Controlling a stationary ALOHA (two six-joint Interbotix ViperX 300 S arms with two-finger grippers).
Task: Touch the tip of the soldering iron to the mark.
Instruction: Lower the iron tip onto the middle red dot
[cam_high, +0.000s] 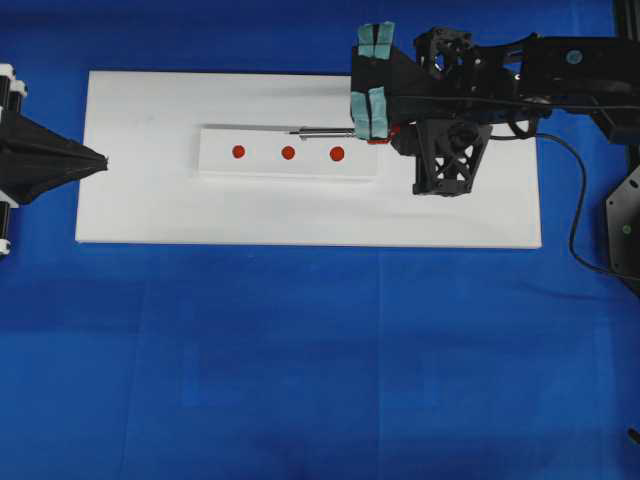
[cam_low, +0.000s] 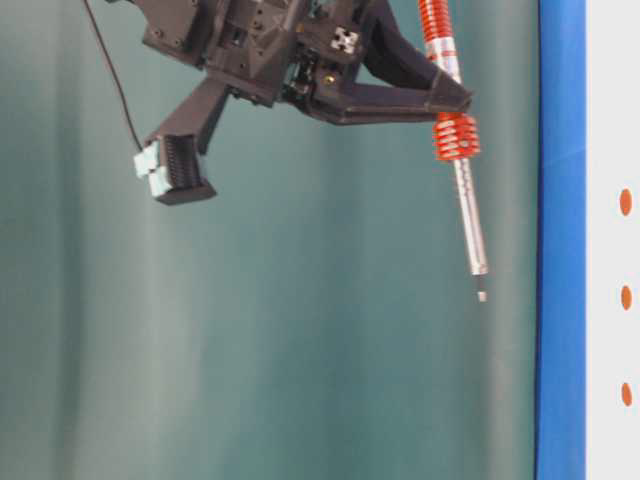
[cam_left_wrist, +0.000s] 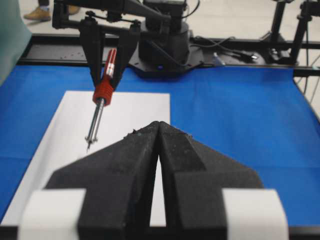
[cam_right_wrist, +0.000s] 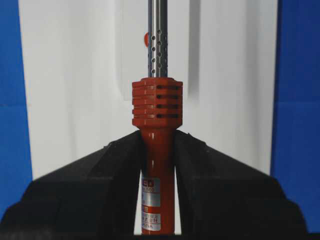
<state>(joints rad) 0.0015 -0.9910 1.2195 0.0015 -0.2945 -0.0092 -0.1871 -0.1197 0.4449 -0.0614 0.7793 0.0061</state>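
Observation:
The soldering iron (cam_right_wrist: 157, 105) has a red-orange ribbed handle and a silver shaft, and my right gripper (cam_right_wrist: 157, 137) is shut on the handle. Seen from overhead, the right gripper (cam_high: 390, 130) holds the soldering iron (cam_high: 325, 131) over the far edge of a raised white strip (cam_high: 220, 165). The strip carries three red marks: left (cam_high: 238, 152), middle (cam_high: 288, 153) and right (cam_high: 337, 153). The tip (cam_low: 481, 295) hangs in the air, apart from the marks (cam_low: 626, 297). My left gripper (cam_high: 100, 160) (cam_left_wrist: 158, 125) is shut and empty at the board's left edge, facing the soldering iron (cam_left_wrist: 102, 95).
The strip lies on a white board (cam_high: 450, 210) on a blue cloth (cam_high: 320, 350). The iron's black cord (cam_high: 575, 200) loops off the board's right end. The right arm's base (cam_left_wrist: 160, 45) and a black frame stand to the right of the board.

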